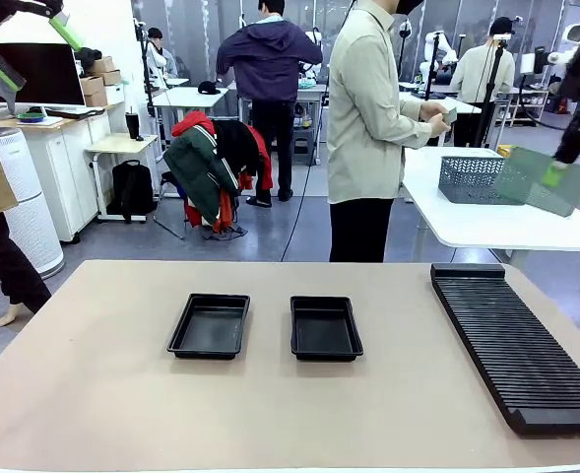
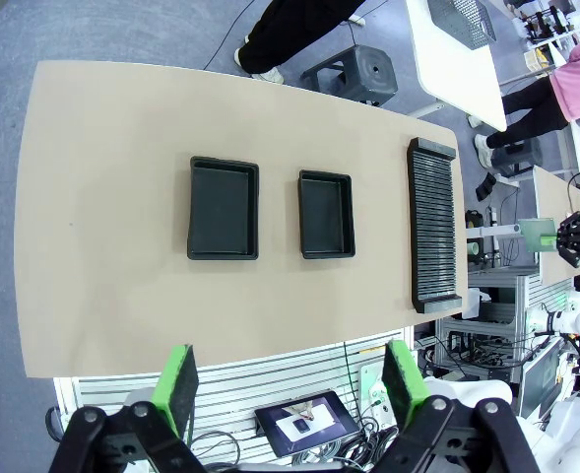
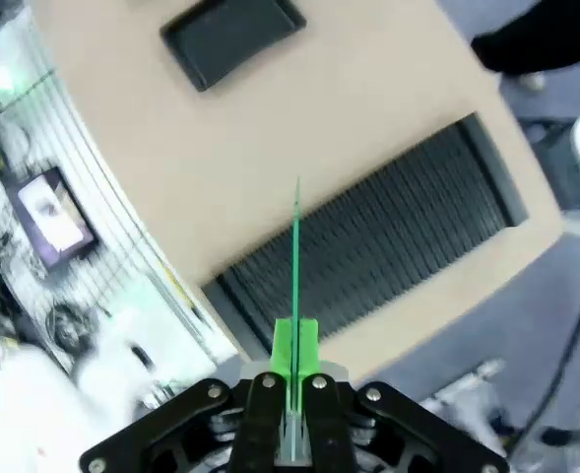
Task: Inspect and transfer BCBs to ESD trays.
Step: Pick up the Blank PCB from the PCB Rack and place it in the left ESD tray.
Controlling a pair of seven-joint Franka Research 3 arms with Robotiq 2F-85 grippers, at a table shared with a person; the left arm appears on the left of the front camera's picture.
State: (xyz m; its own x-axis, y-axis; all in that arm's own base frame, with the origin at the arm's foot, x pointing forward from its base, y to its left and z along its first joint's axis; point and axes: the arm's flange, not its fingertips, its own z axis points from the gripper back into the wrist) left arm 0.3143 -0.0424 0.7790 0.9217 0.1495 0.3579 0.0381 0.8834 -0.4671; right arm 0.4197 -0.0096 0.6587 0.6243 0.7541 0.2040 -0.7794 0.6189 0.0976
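Closest to the right wrist camera is the right gripper (image 3: 294, 345), its green pads pressed shut on one edge of a BCB (image 3: 295, 246). The board runs straight out from between them and shows edge-on as a thin green line. Below this gripper, past the board's tip, lies the ribbed rack (image 3: 388, 236), with no board standing in any slot that I can see. From the front, the board hangs high off the table (image 1: 102, 394), tilted, with its broad face toward the camera. I judge it is being carried toward the rack. Down from this gripper and toward the other arm sit the two ESD trays, the nearer tray (image 1: 326, 356) and the farther tray (image 1: 207, 353), side by side but apart, both with bare floors. They lie flat and open side up, seemingly so a board can be lowered straight in, and the nearer one looks the shorter reach. The left gripper (image 2: 290, 379) is raised high with its jaws spread wide on nothing. Both trays and the rack lie beneath and ahead of it, so it is probably parked out of the way.
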